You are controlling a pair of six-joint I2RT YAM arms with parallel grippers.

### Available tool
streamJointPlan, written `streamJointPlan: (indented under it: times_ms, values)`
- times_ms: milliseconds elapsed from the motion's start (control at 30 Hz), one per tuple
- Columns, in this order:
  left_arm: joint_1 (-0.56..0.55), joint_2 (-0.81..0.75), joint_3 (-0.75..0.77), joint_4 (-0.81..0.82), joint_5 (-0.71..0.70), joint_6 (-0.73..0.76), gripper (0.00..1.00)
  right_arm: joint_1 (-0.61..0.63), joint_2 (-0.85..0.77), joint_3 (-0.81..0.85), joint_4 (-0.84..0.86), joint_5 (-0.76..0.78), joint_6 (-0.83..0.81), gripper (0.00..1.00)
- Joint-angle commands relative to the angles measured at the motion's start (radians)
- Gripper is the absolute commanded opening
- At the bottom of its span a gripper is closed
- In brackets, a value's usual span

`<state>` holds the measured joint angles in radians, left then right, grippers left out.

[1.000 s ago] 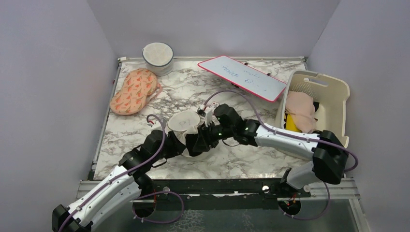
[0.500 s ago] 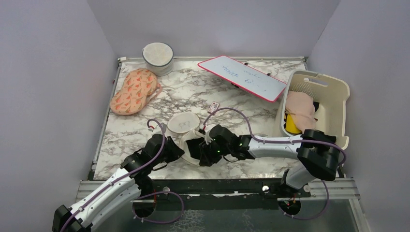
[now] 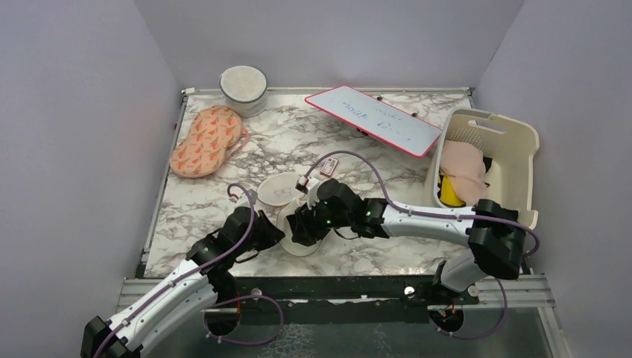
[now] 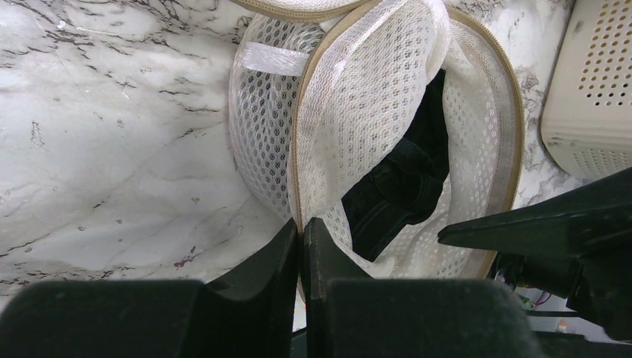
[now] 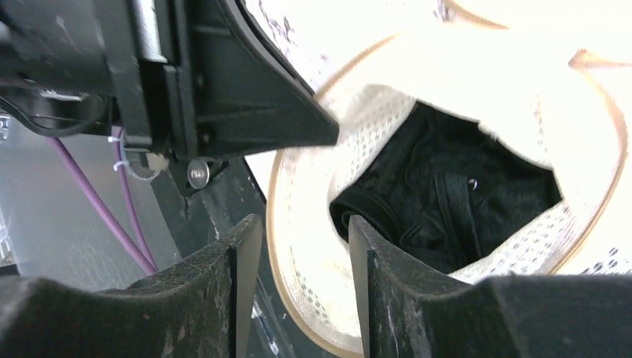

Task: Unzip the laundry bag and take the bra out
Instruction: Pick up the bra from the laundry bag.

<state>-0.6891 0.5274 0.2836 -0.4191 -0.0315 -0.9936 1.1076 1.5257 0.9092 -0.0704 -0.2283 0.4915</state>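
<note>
The round cream laundry bag (image 3: 281,191) lies at the table's near middle, unzipped, its mesh mouth (image 4: 373,97) gaping. Inside it a black garment (image 4: 406,179) shows, also in the right wrist view (image 5: 462,201). My left gripper (image 4: 302,227) is shut on the bag's zipper rim (image 4: 294,149); in the top view it sits at the bag's left edge (image 3: 274,230). My right gripper (image 5: 305,246) is open, straddling the bag's rim (image 5: 298,224), one finger inside the mouth; it also shows in the top view (image 3: 302,224). A pale pink-beige bra (image 3: 462,168) lies in the basket.
A cream slotted basket (image 3: 514,149) stands at the right edge with a yellow garment (image 3: 449,190) in it. A red-framed whiteboard (image 3: 373,119) lies at the back. A peach oval pouch (image 3: 206,140) and a round cream container (image 3: 244,89) are at the back left.
My right gripper came down from above the bag toward the near edge, then shifted slightly left into the bag's mouth. The bag's lower half spread open. My left gripper closed on the bag's rim.
</note>
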Motion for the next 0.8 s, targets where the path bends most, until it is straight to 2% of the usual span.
streamJointPlan:
  times_ms: [0, 167, 267, 433, 767]
  values:
    - [-0.003, -0.006, 0.003, 0.027, 0.026, 0.006, 0.0, 0.01, 0.012, 0.074, -0.028, 0.046, -0.085, 0.48]
    - [-0.003, -0.007, 0.021, 0.026, 0.018, 0.015, 0.0, 0.014, 0.063, 0.104, 0.025, 0.08, -0.246, 0.57]
    - [-0.003, -0.008, 0.039, 0.026, 0.012, 0.024, 0.0, 0.015, 0.112, 0.108, 0.063, 0.098, -0.373, 0.52]
    - [-0.003, -0.006, 0.063, 0.022, 0.014, 0.044, 0.0, 0.016, 0.17, 0.113, 0.11, 0.154, -0.487, 0.48]
    - [-0.002, -0.007, 0.067, 0.021, 0.029, 0.05, 0.0, 0.017, 0.228, 0.121, 0.204, 0.254, -0.488, 0.45]
